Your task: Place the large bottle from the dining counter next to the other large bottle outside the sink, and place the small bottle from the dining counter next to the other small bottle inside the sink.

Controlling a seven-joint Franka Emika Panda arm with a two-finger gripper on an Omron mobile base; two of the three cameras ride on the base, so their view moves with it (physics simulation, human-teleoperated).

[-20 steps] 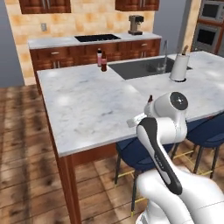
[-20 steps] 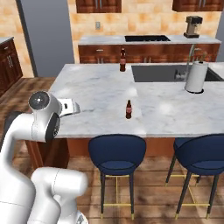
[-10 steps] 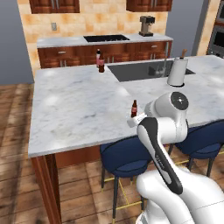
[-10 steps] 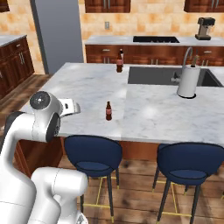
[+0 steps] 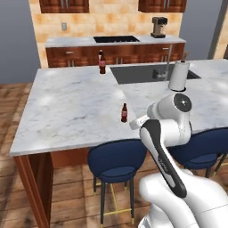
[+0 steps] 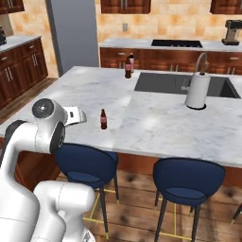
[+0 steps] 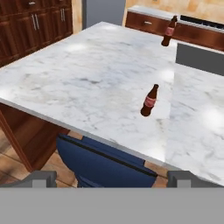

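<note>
1. The small bottle (image 7: 149, 101) stands upright on the dining counter (image 7: 78, 83), near its stool-side edge.
2. The gripper (image 7: 111, 178) hangs off that edge, fingers spread wide, empty, well short of the bottle.
3. A blue stool (image 7: 103, 164) sits below.

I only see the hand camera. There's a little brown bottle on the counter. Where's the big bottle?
Observer: The tall brown bottle stands further back on the counter, by the left edge of the sink.
Operator: I see one blue stool. Are there more?
Observer: Yes, at least three: the left stool, a right stool beside it and another further right.
Operator: What's way at the back?
Observer: A coffee machine on the far counter.
</note>
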